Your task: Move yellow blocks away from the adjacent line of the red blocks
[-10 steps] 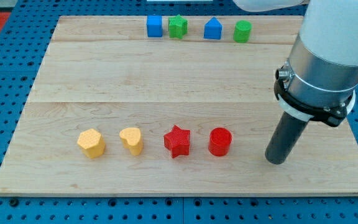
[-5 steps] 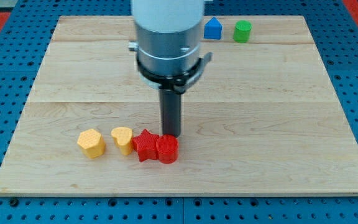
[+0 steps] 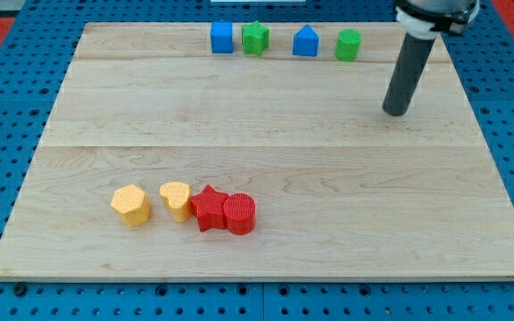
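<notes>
Two yellow blocks lie near the view's bottom left: a yellow hexagon-like block (image 3: 131,205) and a yellow heart-shaped block (image 3: 177,200). A red star (image 3: 208,208) touches the yellow heart's right side. A red cylinder (image 3: 239,214) touches the star's right side. All four form a row. My tip (image 3: 397,111) stands far off at the view's upper right, below the green cylinder, touching no block.
Along the view's top edge of the wooden board (image 3: 61,134) stand a blue cube (image 3: 222,37), a green star-like block (image 3: 255,38), a blue house-shaped block (image 3: 305,42) and a green cylinder (image 3: 348,45).
The red star and cylinder were pushed left against the yellow heart, which shifted slightly left. My tip then went from beside the red cylinder to the upper right.
</notes>
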`<control>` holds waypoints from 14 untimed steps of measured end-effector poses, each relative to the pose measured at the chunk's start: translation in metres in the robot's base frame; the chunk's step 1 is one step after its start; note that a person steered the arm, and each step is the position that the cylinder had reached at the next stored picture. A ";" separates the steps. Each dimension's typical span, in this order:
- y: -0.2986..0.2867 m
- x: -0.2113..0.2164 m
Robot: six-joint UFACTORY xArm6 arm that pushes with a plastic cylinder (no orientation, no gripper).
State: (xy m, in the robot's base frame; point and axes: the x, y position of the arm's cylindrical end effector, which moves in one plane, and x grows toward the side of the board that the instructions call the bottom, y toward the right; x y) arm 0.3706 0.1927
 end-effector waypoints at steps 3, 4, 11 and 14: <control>0.047 -0.071; 0.043 -0.075; 0.015 -0.009; -0.003 0.157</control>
State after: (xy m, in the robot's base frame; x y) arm 0.5275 0.1892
